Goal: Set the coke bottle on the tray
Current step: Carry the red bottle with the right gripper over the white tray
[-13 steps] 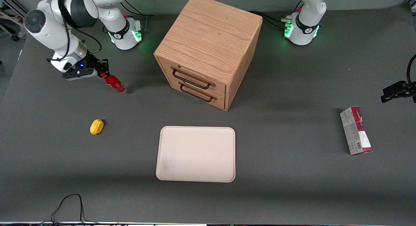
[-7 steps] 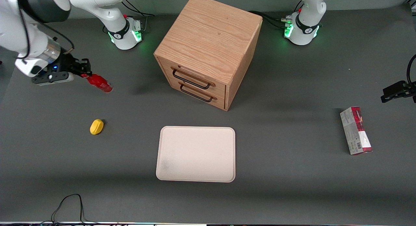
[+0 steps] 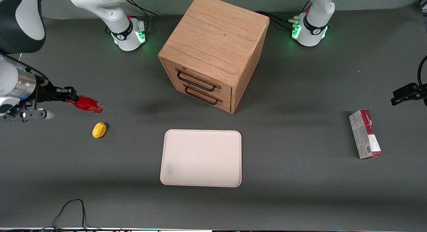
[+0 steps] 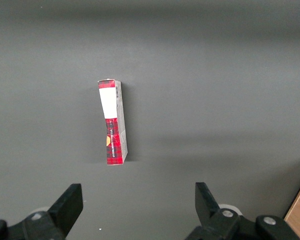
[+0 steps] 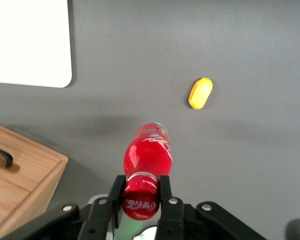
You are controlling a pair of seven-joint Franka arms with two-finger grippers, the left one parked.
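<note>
Front view: the coke bottle [image 3: 87,104] is seen clamped at its cap end by the gripper [image 3: 68,94], held clear of the table toward the working arm's end, body hanging nearly upright. The tray [image 3: 200,157] is seen bare, well apart from the bottle and nearer the front camera. Pickup is judged done; carry to the tray, lowering and release are judged left, approx. halfway at best. Counted here: 1 bottle, 1 tray, 1 yellow lemon-shaped lump [image 3: 99,130] near and below the bottle, 1 oak drawer cabinet [image 3: 213,52] w/ 2 drawers and 2 handles, 1 red carton [image 3: 365,134] toward the parked arm's end.

Right wrist view: the gripper [image 5: 141,192] is shown closed on the bottle's red cap, 1 finger each side, w/ the coke bottle [image 5: 147,155] pointing away from the camera and white lettering visible on cap and body. Below it bare table is seen, so nothing is placed yet. 1 tray corner [image 5: 30,45], 1 yellow lump [image 5: 200,93] and 1 cabinet corner [image 5: 17,172] are counted.

Left wrist view: only 1 red carton [image 4: 113,123] is seen, lying on the table, and 1 cabinet edge; no task item is shown.
</note>
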